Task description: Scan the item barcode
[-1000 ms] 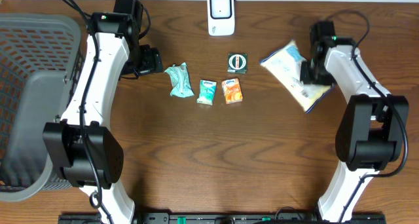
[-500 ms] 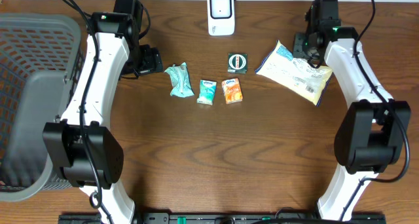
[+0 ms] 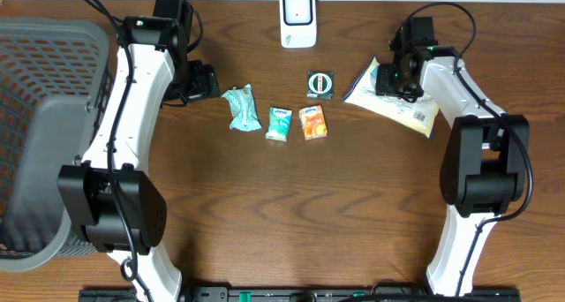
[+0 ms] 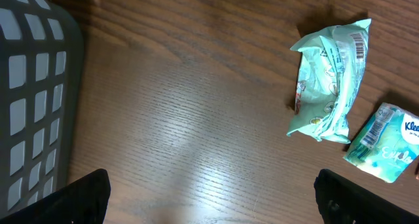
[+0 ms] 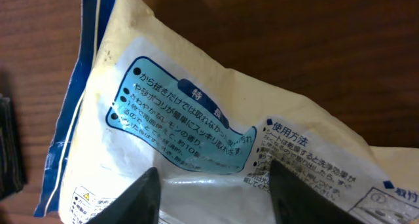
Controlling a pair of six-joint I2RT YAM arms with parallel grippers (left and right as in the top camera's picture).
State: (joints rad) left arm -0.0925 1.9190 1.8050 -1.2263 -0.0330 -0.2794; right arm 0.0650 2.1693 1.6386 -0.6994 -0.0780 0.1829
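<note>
A cream and blue bag (image 3: 402, 106) lies flat on the table at the right, and it fills the right wrist view (image 5: 216, 112). My right gripper (image 3: 389, 79) hovers over the bag's left end. Its jaws stand apart astride the bag's printed face (image 5: 213, 170), with a shiny crease running between them. The white scanner (image 3: 298, 18) stands at the back centre, facing forward. My left gripper (image 3: 208, 81) is open above bare wood (image 4: 222, 204), just left of a teal packet (image 3: 239, 108) (image 4: 330, 80). A barcode on the bag shows.
A dark green square pack (image 3: 320, 84) lies left of the bag. A small tissue pack (image 3: 279, 124) (image 4: 386, 142) and an orange pack (image 3: 312, 123) lie mid-table. A grey mesh basket (image 3: 44, 117) (image 4: 33, 99) takes up the left side.
The right arm has swung left and back, moving over the bag toward the dark green pack, and its jaws have widened. The left arm has not moved.
</note>
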